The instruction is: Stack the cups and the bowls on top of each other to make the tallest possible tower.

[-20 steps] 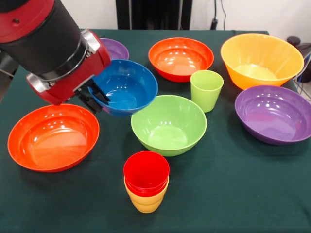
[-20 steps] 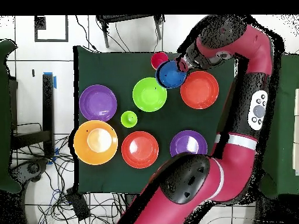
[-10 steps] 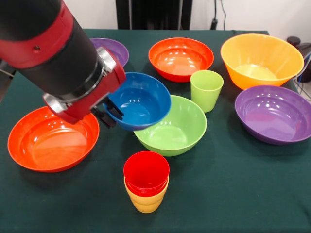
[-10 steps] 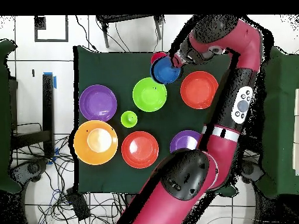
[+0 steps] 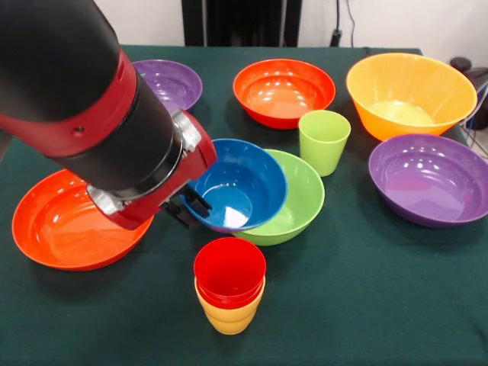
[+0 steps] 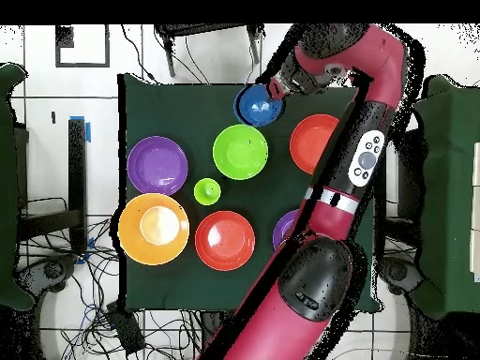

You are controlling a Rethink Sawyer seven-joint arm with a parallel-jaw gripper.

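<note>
The gripper (image 5: 185,211) is clamped on the rim of the blue bowl (image 5: 240,187), pinching it at the bowl's 8 o'clock edge in the front view, with the bowl carried clear of the table and tilted, its far side overlapping the light green bowl (image 5: 293,200). The tower (image 5: 229,293), at present only the red cup (image 5: 229,271) nested in the yellow cup (image 5: 229,316), stands at 6 o'clock from the blue bowl on the green cloth table (image 5: 366,305); in the overhead view the blue bowl (image 6: 260,104) sits above the place of the cups and hides them. Judged risks: the grip is on one edge only, so the bowl hangs off-centre and may swing or slip when released. The cups give a narrow seat for a far wider bowl; if it is set down tilted or off-axis it is likely to tip, slide off, or knock the two cups over. The broad wrist hangs low at 10 o'clock from the cups, over the near red-orange bowl (image 5: 69,221), and could brush that bowl or the cups during descent. The light green cup (image 5: 323,141), the orange bowl (image 5: 410,91) and the purple bowl (image 5: 431,177) stand well apart and appear safe.
</note>
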